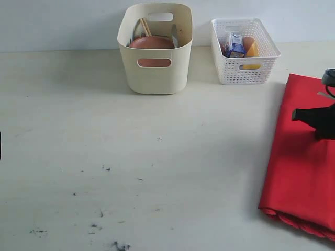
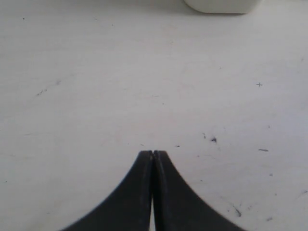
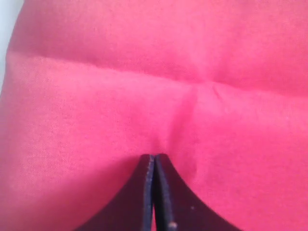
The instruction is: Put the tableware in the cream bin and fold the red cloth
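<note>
The cloth point(image 1: 301, 157) lay on the right side of the tabletop point(image 1: 157, 151), well apart from the bin point(image 1: 156, 78). My right claw point(image 3: 154, 158) was clenched just over it, with nothing visible between the jaws. My left claw point(image 2: 153, 154) was clenched too, over bare tabletop. I judged the cloth to be light, soft and limp, and easy to wrinkle. A corner or a free edge seemed the best place to pinch it, not the flat middle.
</note>
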Controlling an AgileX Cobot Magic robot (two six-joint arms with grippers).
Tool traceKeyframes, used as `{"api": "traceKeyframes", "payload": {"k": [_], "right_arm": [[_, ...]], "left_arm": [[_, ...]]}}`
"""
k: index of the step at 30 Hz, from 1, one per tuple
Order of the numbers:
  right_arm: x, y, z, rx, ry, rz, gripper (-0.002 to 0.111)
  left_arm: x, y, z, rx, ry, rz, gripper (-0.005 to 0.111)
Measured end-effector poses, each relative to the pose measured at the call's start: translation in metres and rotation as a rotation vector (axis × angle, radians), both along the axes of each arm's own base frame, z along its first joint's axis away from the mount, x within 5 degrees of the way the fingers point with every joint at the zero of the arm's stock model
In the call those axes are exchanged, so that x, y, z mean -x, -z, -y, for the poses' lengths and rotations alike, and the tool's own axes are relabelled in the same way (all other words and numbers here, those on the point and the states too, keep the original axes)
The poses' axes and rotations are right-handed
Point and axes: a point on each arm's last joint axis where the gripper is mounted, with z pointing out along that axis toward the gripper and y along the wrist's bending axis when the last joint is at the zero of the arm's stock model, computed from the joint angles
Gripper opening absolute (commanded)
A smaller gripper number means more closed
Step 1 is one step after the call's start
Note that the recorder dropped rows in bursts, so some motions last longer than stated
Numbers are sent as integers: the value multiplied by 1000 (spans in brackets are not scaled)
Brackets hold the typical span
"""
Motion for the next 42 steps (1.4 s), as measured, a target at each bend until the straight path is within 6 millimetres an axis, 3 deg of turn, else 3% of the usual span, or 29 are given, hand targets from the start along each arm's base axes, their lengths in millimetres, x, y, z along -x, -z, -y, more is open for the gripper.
{"api": "traceKeyframes", "payload": {"k": [6, 8, 13, 18, 22, 25, 34, 38, 42], "right_arm": [[4, -8, 3, -17, 59, 6, 0], [5, -21, 7, -25, 98, 45, 0], [8, -49, 36, -32, 221, 184, 0], [18, -27, 70, -32, 347, 99, 0], [17, 1, 75, -48, 358, 35, 0], [0, 5, 81, -50, 351, 91, 0], [-86, 8, 105, 24, 253, 157, 0], [-118, -5, 100, 43, 211, 141, 0], [-130, -28, 98, -28, 282, 133, 0]], "left_arm": [[0, 0, 0, 0, 0, 0, 3], [0, 0, 0, 0, 0, 0, 3], [0, 0, 0, 0, 0, 0, 3], [0, 0, 0, -4, 3, -1, 3], [1, 1, 0, -7, 3, -9, 3], [2, 2, -1, -12, 3, -24, 3], [3, 3, -1, -17, -1, -51, 3], [3, 4, -1, -17, -1, -53, 3], [3, 4, -1, -17, -1, -53, 3]]}}
